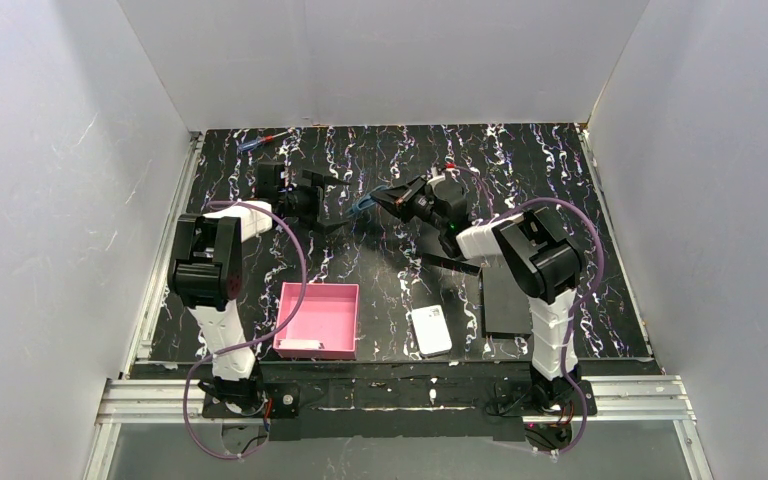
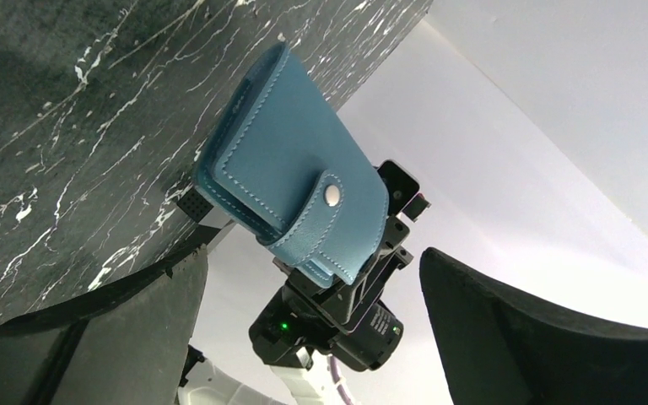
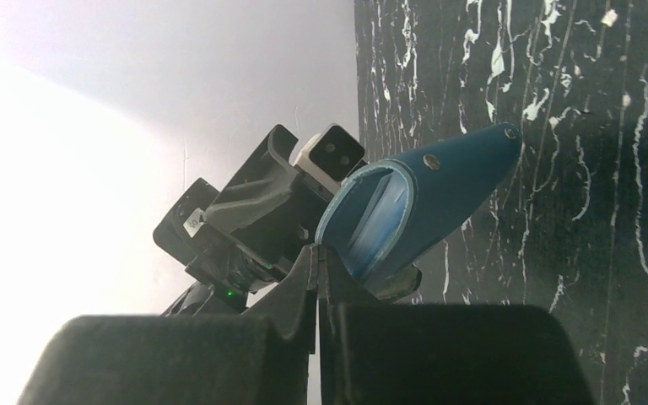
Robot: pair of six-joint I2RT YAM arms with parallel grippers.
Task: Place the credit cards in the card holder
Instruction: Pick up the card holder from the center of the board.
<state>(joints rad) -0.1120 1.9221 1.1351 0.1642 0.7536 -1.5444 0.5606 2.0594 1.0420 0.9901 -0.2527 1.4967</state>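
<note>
While your right gripper (image 3: 317, 257) is pinched almost flat on one thin edge of the card holder (image 2: 291, 169), holding it clear of the table (image 1: 560, 180) at the far middle, your left gripper (image 2: 312, 278) stands wide. It faces the holder from just beside it and grips nothing. The holder hangs tilted between the two tools with its strap fastened by the snap (image 2: 331, 196), so no card can go in from that face as it is. From the right wrist you see one end gaping, with a paler lining inside. Whether cards sit in there, you cannot tell.

Judged from this, the step in hand is a two-handed regrip or an unfastening. Bring the left fingers in squarely over the flat body of the holder, not over the strap. Close only when both pads face flat leather. A grip on the rounded edge would likely twist the holder out of the thin right-hand pinch. Hold the right pinch firm until the left one has bitten, then work the strap tab away from the snap.

Further out and nearer to you, the pink tray (image 1: 345, 300) lies left of centre. A pale strip (image 1: 300, 345) along its near wall may be the credit cards, but it is too small to say. To the tray's right lies a white block (image 1: 430, 330), which is not a card.
</note>
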